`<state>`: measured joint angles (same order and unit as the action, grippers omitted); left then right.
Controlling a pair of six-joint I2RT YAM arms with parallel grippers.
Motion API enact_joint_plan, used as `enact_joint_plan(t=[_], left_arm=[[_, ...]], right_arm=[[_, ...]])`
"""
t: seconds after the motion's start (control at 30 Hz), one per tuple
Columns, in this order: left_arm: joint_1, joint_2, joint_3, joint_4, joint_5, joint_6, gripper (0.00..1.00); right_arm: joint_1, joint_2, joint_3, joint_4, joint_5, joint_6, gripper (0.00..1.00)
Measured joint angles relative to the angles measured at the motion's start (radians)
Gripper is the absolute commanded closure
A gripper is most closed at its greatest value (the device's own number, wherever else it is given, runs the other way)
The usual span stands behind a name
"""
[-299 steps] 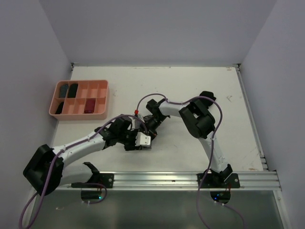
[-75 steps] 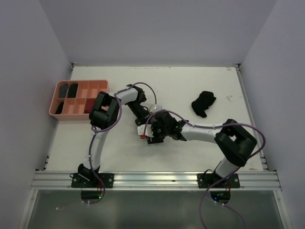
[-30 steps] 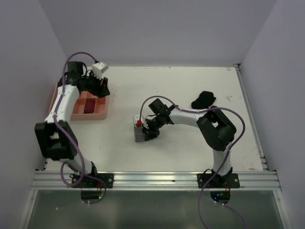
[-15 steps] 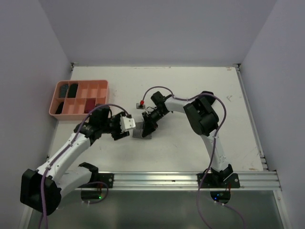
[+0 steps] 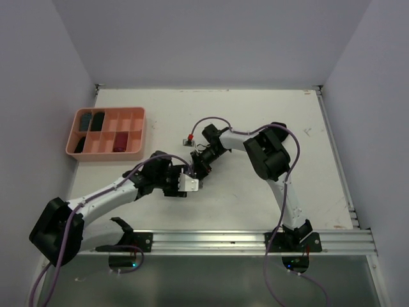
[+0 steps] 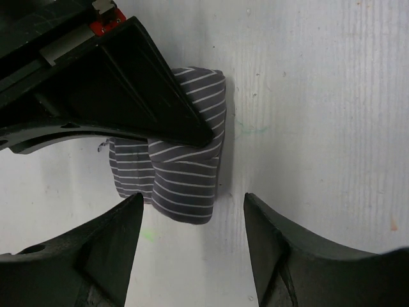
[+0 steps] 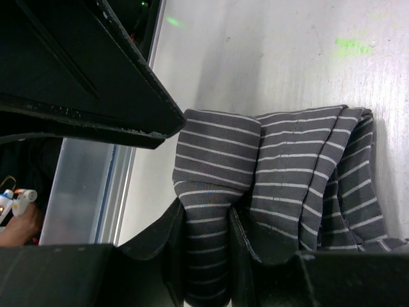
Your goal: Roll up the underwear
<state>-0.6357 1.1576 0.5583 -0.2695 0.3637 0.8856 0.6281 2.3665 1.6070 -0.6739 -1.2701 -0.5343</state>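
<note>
The white table [image 5: 255, 115] fills the top view, with pale walls on three sides; the left arm [image 5: 105, 195] stretches from its base at the near edge towards the middle, and the right arm [image 5: 281, 185] rises from its base, bends at the elbow and doubles back leftward to the same spot, so both wrists meet near the table's centre.

The salmon-pink tray [image 5: 102, 154] sits at the far left of the table, close beside the left arm's wrist; dark bundles [image 5: 97, 120] fill its far-left compartments and a dark red bundle [image 5: 120, 142] lies in a near one.

The striped underwear [image 6: 188, 176], grey with fine white lines, lies on the table between the two wrists, folded into a thick, short bundle with a second layer showing at its left side; whether the plain black garment is in view I cannot tell, as the right arm's elbow covers that part of the table.

The right tool [image 7: 208, 236] is clamped on a fold of the striped underwear, the cloth bunched up between its two fingers [image 7: 163, 256]; seen from the left wrist, its dark tip rests on top of the bundle.

The left tool [image 6: 193, 220] stands with its fingers [image 6: 108, 243] apart, just short of the bundle's near end and not touching it.
</note>
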Motion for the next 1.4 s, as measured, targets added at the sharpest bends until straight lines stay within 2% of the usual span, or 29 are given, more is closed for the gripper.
enact_joint_plan(t=[0.37, 0.43, 0.47, 0.5, 0.6, 0.83, 0.87, 0.9, 0.93, 0.97, 1.13, 1.23, 1.4], left_arm=[[-0.060, 0.146, 0.000, 0.097, -0.035, 0.042, 0.43], [-0.066, 0.171, 0.000, 0.123, -0.054, 0.040, 0.53], [-0.067, 0.186, 0.002, 0.140, -0.064, 0.038, 0.63], [-0.067, 0.202, 0.006, 0.151, -0.074, 0.033, 0.67], [-0.068, 0.222, 0.019, 0.159, -0.080, 0.018, 0.78], [-0.085, 0.250, 0.052, 0.131, -0.085, -0.011, 0.95], [-0.087, 0.260, 0.068, 0.114, -0.085, -0.017, 1.00], [-0.088, 0.267, 0.079, 0.101, -0.084, -0.024, 1.00], [-0.089, 0.274, 0.092, 0.084, -0.082, -0.033, 1.00], [-0.091, 0.280, 0.103, 0.069, -0.081, -0.039, 1.00], [-0.092, 0.299, 0.140, 0.002, -0.064, -0.058, 1.00], [-0.091, 0.310, 0.155, -0.023, -0.053, -0.066, 1.00], [-0.086, 0.348, 0.203, -0.087, 0.002, -0.086, 1.00]], right_arm=[[0.000, 0.020, 0.030, -0.077, -0.005, -0.031, 1.00], [-0.002, 0.024, 0.035, -0.098, -0.005, -0.037, 1.00], [-0.002, 0.028, 0.039, -0.111, -0.005, -0.043, 1.00], [-0.002, 0.031, 0.044, -0.124, -0.005, -0.048, 1.00], [-0.006, 0.037, 0.058, -0.166, -0.003, -0.073, 1.00], [-0.010, 0.058, 0.101, -0.276, 0.009, -0.159, 0.99], [-0.011, 0.062, 0.107, -0.292, 0.011, -0.171, 0.97], [-0.013, 0.065, 0.112, -0.307, 0.013, -0.180, 0.90], [-0.013, 0.067, 0.115, -0.317, 0.014, -0.187, 0.73], [-0.014, 0.068, 0.117, -0.327, 0.016, -0.193, 0.67], [-0.021, 0.064, 0.139, -0.370, 0.037, -0.192, 0.45], [-0.036, 0.045, 0.151, -0.369, 0.061, -0.163, 0.41], [-0.135, 0.035, 0.273, -0.309, 0.140, -0.116, 0.41]])
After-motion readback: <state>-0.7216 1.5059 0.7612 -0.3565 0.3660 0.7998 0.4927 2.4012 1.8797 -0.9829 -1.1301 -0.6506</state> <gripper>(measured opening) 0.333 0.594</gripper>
